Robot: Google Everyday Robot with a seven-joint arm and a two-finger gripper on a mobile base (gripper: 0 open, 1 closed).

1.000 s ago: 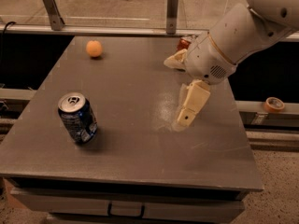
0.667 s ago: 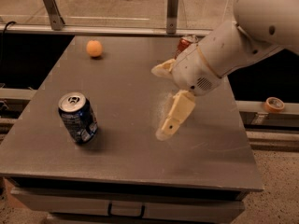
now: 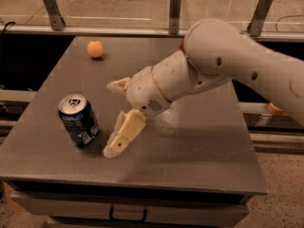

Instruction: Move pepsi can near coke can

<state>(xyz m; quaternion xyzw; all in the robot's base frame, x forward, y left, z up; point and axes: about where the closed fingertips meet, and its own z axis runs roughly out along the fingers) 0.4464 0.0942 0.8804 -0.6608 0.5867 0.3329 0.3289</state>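
Observation:
The pepsi can (image 3: 78, 120), dark blue with a silver top, stands upright on the grey table (image 3: 190, 146) near its front left. My gripper (image 3: 114, 118) is open just to the right of the can, close to it but not touching. One finger (image 3: 124, 133) points down at the table beside the can and the other (image 3: 118, 85) sits higher. The coke can is hidden behind my white arm (image 3: 213, 65) at the back of the table.
An orange ball (image 3: 95, 49) lies at the table's back left. A metal railing (image 3: 175, 11) runs behind the table. A drawer handle (image 3: 127, 216) shows under the front edge. A small orange object (image 3: 274, 109) sits off the table at right.
My arm has swung left and down across the table, bringing the gripper from the middle right to just beside the pepsi can. The can has not moved.

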